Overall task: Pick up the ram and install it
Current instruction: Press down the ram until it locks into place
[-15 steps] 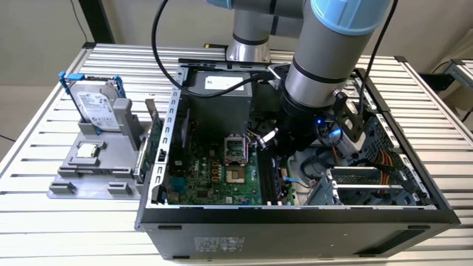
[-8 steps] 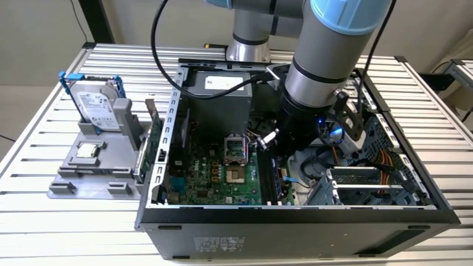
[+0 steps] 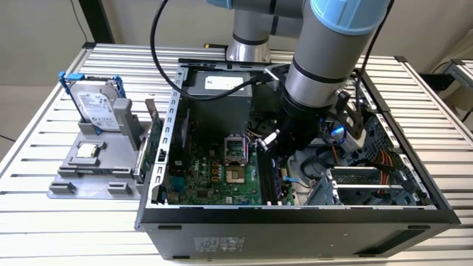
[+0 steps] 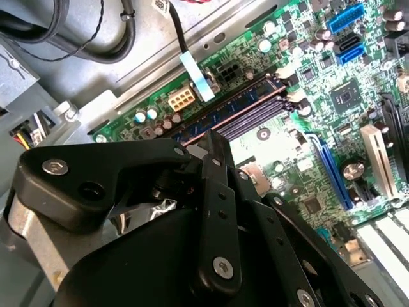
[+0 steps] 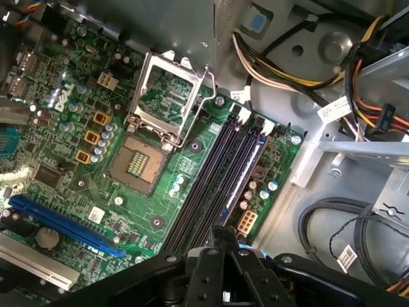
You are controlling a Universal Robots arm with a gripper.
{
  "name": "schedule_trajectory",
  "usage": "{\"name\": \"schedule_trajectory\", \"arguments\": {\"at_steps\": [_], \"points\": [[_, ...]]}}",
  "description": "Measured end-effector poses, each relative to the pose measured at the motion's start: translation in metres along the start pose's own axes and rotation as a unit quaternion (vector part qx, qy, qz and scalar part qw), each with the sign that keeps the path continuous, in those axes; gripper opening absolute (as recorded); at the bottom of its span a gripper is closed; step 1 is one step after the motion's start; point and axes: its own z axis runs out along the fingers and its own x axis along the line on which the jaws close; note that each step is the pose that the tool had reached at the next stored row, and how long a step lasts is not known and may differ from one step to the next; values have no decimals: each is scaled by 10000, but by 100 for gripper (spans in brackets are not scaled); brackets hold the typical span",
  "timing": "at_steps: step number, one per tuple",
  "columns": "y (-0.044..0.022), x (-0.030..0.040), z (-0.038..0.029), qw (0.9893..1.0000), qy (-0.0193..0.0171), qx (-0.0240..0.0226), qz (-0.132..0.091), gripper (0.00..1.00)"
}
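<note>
Gripper (image 4: pixel 214 144) is hovering w/ fingers pressed together over the memory slots (image 5: pixel 220 176), prob pushing the ram (image 4: pixel 233 109), which is sitting in 1 slot edge-down, to seat it.

Robot arm (image 3: pixel 322 61): silver-grey cylindrical links with a light-blue joint cap (image 3: pixel 347 14) at 12 o'clock in the exterior view; a second silver link (image 3: pixel 247 33) stands at 11 o'clock. A black cable (image 3: pixel 159 50) loops from the upper links down the arm. The wrist section (image 3: pixel 296 130) is black and tubular. Gripper (image 4: pixel 214 150): matte black linkage plates joined by silver screw heads (image 4: pixel 55 167) in both wrist views, with a brushed-metal body edge (image 4: pixel 25 230) at 8 o'clock in the second wrist view.
</note>
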Motion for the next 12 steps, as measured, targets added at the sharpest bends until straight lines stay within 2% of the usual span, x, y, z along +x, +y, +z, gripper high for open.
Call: {"name": "schedule_trajectory", "arguments": {"at_steps": [12], "points": [[0,0,1,9997,-2,5,-250,0]]}}
